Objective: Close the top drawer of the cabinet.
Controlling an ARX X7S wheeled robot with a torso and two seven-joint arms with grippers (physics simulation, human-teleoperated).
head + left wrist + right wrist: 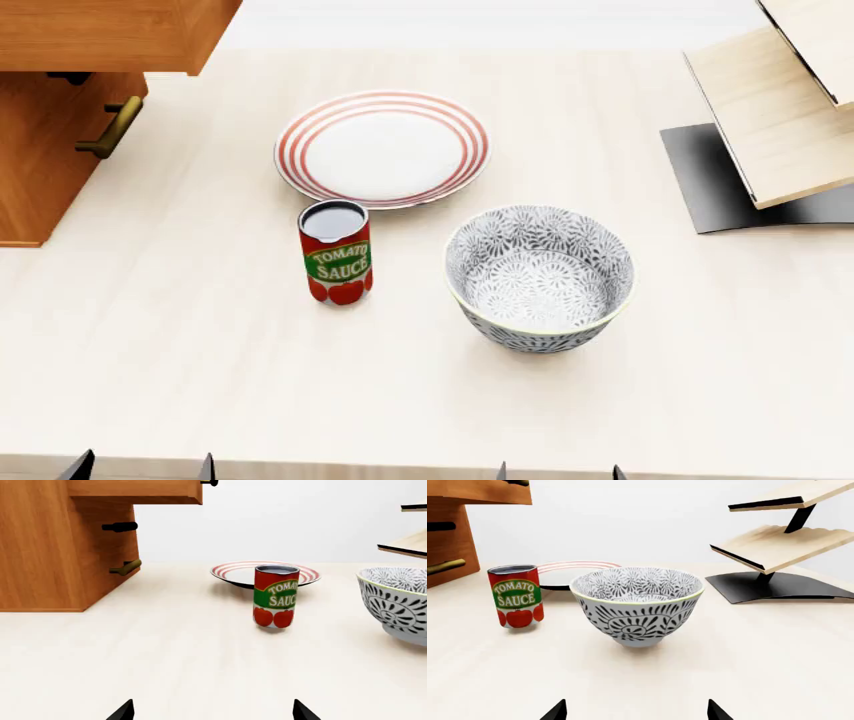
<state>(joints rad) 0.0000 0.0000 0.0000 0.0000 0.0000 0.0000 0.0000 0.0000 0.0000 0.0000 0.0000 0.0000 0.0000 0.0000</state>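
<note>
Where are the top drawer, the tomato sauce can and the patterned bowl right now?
top drawer (100, 35), head view, on its wooden front face.
tomato sauce can (338, 262), head view, on the green label.
patterned bowl (639, 615), right wrist view, on its outer wall.
</note>
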